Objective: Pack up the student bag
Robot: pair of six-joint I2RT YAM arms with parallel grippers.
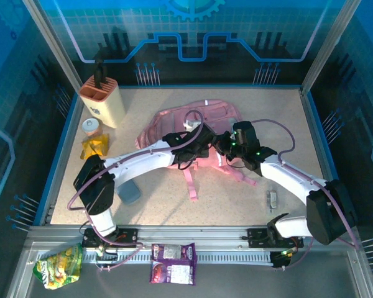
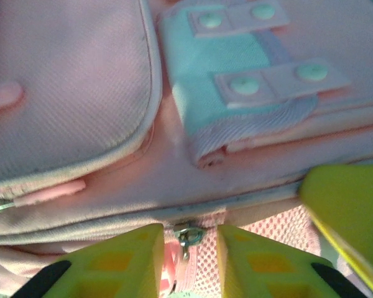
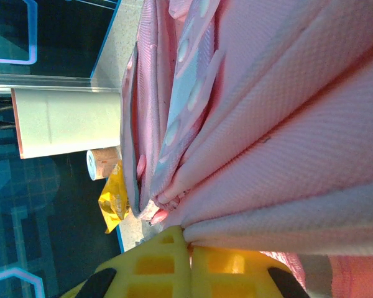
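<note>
Opening the bag looks to be the step in hand, so treat this as a zip job before any packing. The student bag (image 1: 171,124) lies flat at the centre of the table, straps trailing toward 6 o'clock. Your right gripper (image 1: 222,141) is clamped tight on a fold of its pink fabric, seen in the right wrist view (image 3: 188,248), bracing the cloth. Your left gripper (image 1: 206,140) stands narrowly parted with the metal zip pull (image 2: 186,234) between its yellow fingers (image 2: 121,261), and nothing is pinched yet. The next move calls for closing squarely on that small ring, then drawing along the zip line while the right side holds tension; the ring is thin and could slip sideways. Room is tight between the two wrists, and the yellow shape at 4 o'clock in the left wrist view is probably the right gripper's finger, close by. The tan holder (image 1: 102,99), small tub (image 1: 91,126) and yellow packet (image 1: 94,148) crowd 10 o'clock near the table wall. A grey-blue item (image 1: 130,194) sits at 7 o'clock. Bare table lies at 1 and 5 o'clock.
</note>
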